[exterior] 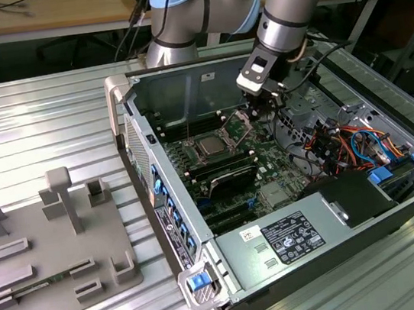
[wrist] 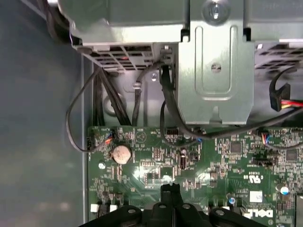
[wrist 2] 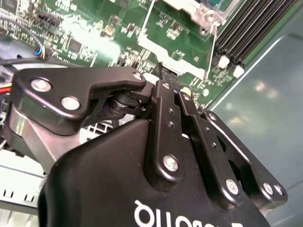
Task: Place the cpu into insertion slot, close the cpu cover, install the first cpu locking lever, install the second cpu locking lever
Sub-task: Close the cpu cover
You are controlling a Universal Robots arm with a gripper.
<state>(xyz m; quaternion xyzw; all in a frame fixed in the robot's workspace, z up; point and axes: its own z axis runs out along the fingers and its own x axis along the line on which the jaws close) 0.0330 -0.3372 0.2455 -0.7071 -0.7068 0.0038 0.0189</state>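
- My tool (exterior: 257, 111) was down inside the open PC case (exterior: 118, 98), tips close over the motherboard (exterior: 271, 169), at the exterior view's right of the socket area.
- Tool state: in both wrist views the fingers (wrist: 165, 194) looked pressed together, i.e. closed. I saw nothing betw. them, so it was gripping nothing as far as I could see.
- The cpu (exterior: 212, 146) lay flat, silver face up, inside the insertion slot (exterior: 198, 150). By my read it was already placed.
- The cpu cover (exterior: 240, 123) looked raised off the slot, not down over the chip. It stood on the slot's side twd my tool, betw. the cpu and the tool tips.
- Tool was just beside the cover. Couldn't tell if it was touching.
- Key relation: cpu + slot lay from the tool twd the exterior view's left, w/ the raised cover in betw. The chip is square, so it had no long axis to speak of. Couldn't make out which cover edge was hinged.
- Second wrist view: long black memory slots (wrist 2: 251, 28) ran beside the socket's silver metalwork, off to one side of the tool.
- Stage, as a judgement: step 1 done, cover step in hand. Levers not locked, since the cover was up.
- A grey fixture plate (exterior: 51, 254) sat on the ribbed metal worktop (exterior: 33, 125), at the exterior view's left of the case and apart from the tool.
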